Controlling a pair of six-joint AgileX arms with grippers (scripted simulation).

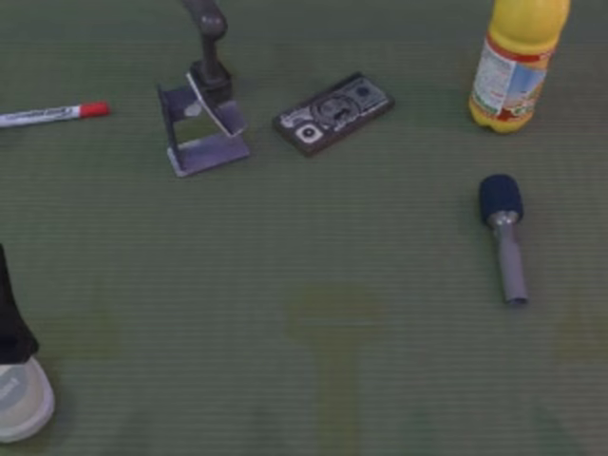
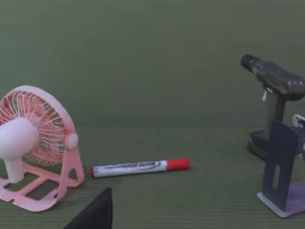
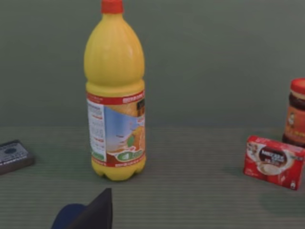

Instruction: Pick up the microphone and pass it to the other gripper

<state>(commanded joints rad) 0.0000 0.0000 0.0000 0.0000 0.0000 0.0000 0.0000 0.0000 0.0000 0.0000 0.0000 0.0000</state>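
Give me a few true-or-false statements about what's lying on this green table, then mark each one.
1. The microphone lies flat on the table's right side. True.
2. A gripper is holding the microphone. False: nothing touches it.
3. The yellow juice bottle stands upright. True.
4. The marker has a blue cap. False: its cap is red.
5. The pink fan sits beside the juice bottle. False: it stands near the marker, in the left wrist view.

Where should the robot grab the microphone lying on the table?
Best on the slim grey handle of the microphone, a little below the round navy foam head, which looks soft to squeeze. It lies flat on the table's right side, head toward the yellow bottle, so coming straight down with the fingers on either side of the handle should work. The right arm is probably nearer.
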